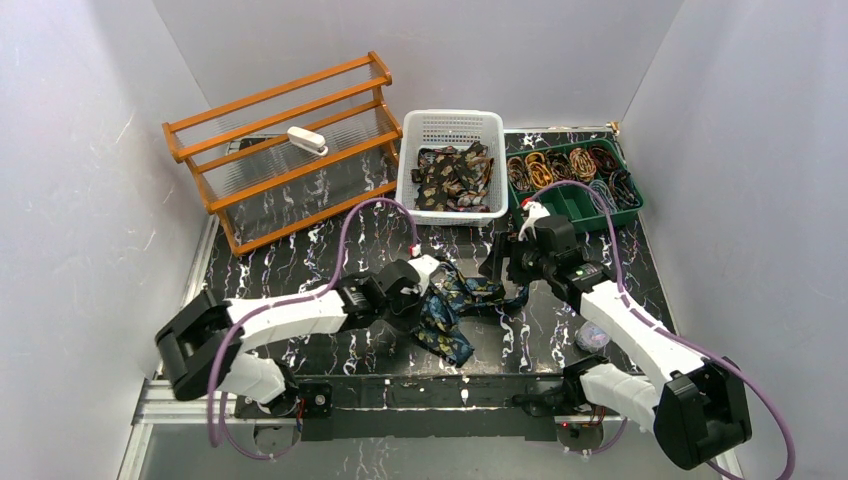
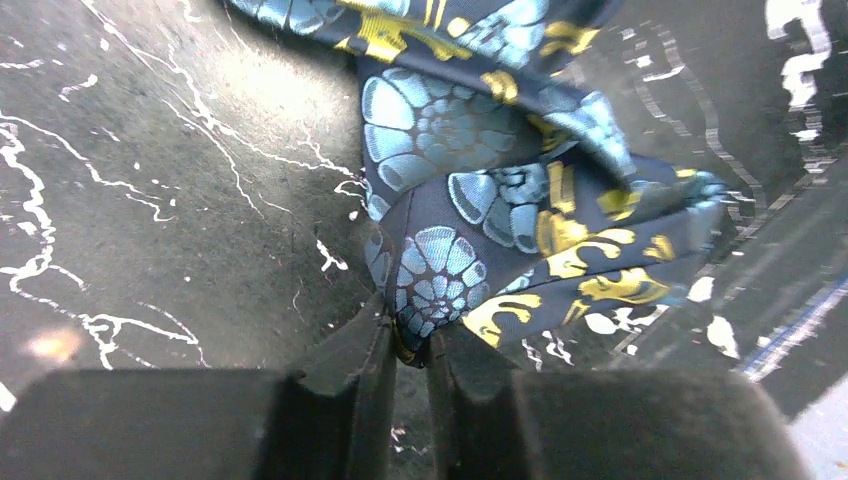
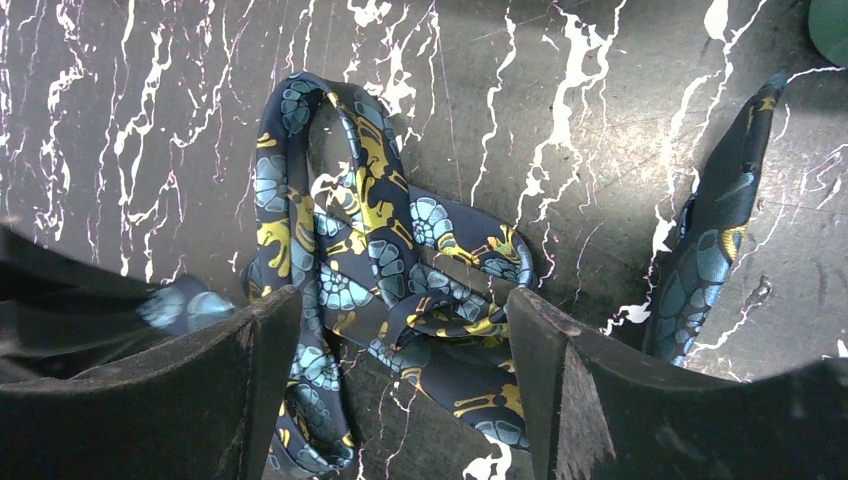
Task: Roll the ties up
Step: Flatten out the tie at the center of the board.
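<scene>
top view: a blue tie with teal and gold paisley lies crumpled on the black marbled table, between the 2 arms and near their bases. its long axis runs roughly left to right, with the wide end trailing toward the near edge. the left gripper is at the tie's left part and the right gripper at its right end, so both are within reach and the left one is in contact. at the far side stand a wooden rack, a white basket holding brown ties, and a green tray with rolled ties. all are well apart from the work and nothing blocks it.

left wrist view: the left gripper has its 2 fingers nearly closed, pinching a fold of the blue tie. the cloth bunches upward and away from the tips, over the dark table.

right wrist view: the right gripper is spread wide and grips nothing. its fingers straddle a loose tangle of the blue tie, which loops just ahead of and between them. a narrow stretch of the same tie curves off to the right. judged from this, the tie is twisted, not flat, so straightening it likely comes before any rolling.
</scene>
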Controlling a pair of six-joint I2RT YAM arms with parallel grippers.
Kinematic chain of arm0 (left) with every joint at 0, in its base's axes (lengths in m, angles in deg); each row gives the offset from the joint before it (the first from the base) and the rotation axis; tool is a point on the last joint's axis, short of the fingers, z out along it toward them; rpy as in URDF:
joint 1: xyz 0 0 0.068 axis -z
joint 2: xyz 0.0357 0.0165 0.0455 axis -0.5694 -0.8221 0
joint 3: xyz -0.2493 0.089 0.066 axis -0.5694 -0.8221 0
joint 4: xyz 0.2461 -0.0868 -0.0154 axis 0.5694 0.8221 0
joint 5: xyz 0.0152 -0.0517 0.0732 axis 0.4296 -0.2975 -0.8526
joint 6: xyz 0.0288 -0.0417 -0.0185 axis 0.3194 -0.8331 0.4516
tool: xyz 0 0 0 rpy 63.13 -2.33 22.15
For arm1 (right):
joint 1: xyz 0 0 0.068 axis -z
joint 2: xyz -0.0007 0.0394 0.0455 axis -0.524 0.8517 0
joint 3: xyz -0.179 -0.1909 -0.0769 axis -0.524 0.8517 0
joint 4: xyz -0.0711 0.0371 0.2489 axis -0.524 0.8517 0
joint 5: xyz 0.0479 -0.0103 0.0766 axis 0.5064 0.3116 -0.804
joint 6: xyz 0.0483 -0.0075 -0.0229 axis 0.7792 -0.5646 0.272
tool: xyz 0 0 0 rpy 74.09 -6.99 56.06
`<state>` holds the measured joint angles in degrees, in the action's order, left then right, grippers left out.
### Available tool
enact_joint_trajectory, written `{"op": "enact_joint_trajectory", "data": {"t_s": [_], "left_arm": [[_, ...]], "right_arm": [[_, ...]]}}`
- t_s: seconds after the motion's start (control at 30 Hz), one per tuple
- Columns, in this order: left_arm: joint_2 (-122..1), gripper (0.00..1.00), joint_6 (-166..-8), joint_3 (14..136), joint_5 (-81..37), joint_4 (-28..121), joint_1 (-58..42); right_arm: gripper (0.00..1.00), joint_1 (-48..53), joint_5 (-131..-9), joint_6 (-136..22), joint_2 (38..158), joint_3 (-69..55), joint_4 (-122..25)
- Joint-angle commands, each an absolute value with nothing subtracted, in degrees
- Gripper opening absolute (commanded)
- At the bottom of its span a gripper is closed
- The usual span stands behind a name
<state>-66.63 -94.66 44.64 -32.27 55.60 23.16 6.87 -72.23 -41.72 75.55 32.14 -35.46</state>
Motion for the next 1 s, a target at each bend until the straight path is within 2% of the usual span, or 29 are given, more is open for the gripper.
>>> {"op": "enact_joint_trajectory", "data": {"t_s": [0.0,0.1,0.27,0.5,0.67,0.73,0.87,0.97], "left_arm": [[-55.5,0.11,-95.29,42.72,-30.81,56.07,21.51],[-49.08,0.07,-97.8,40.74,-31.6,57.78,18.18],[-42.02,0.05,-102.82,41.36,-42.48,68.9,14.76],[-36.94,0.08,-106.6,45.53,-59.58,83.65,12.08],[-39.17,0.14,-110.46,45.82,-65.06,89.9,9.62],[-40.46,0.2,-111.17,44.93,-64.95,89.46,9.24],[-44.57,0.27,-113.76,45.23,-66.21,89.71,7.83],[-46.65,0.35,-115.45,44.89,-66.04,89.25,6.59]], "right_arm": [[0.82,6.73,-74.73,-40.55,75.99,33.07,-37.02],[0.82,6.58,-77.49,-39.14,76.0,33.97,-39.51],[0.8,4.84,-78.74,-40.23,76.37,34.29,-42.07],[0.81,-0.73,-71.21,-42.33,80.48,34.26,-42.01],[0.79,-1.89,-66.22,-37.15,84.16,33.24,-34.79],[0.77,-2.65,-65.76,-35.58,84.02,34.06,-32.22],[0.67,-4.46,-66.07,-31.07,79.6,37.29,-29.39],[0.68,-5.45,-67.87,-26.35,76.0,41.04,-29.53]]}}
